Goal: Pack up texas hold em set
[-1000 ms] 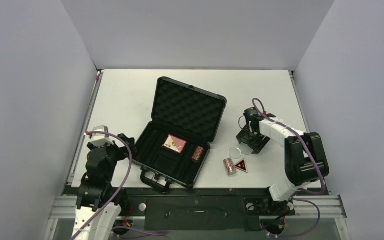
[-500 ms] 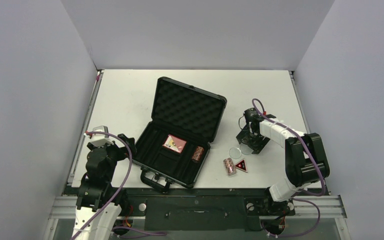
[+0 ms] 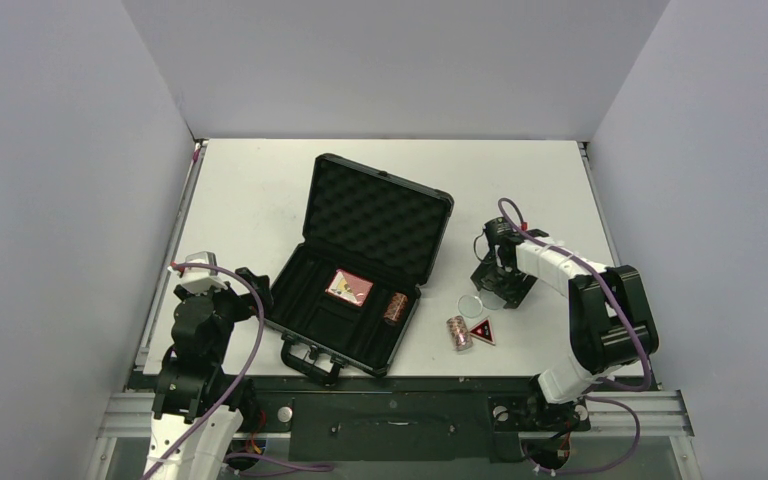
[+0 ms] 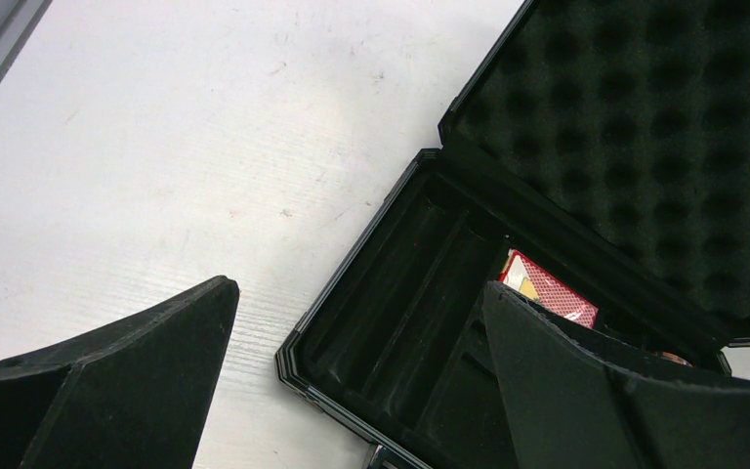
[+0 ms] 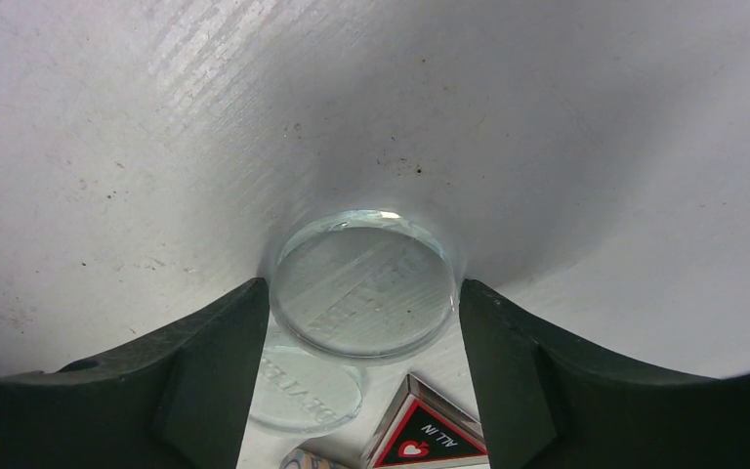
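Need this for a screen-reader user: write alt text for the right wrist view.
Black fingers of the right gripper flank a clear disc against the white table; contact is unclear. A second clear disc and a red-black triangle reading ALL IN lie near the bottom edge.

A white table sits boxed in by plain pale grey walls: a far wall, a left wall and a right wall. Soft, even light.
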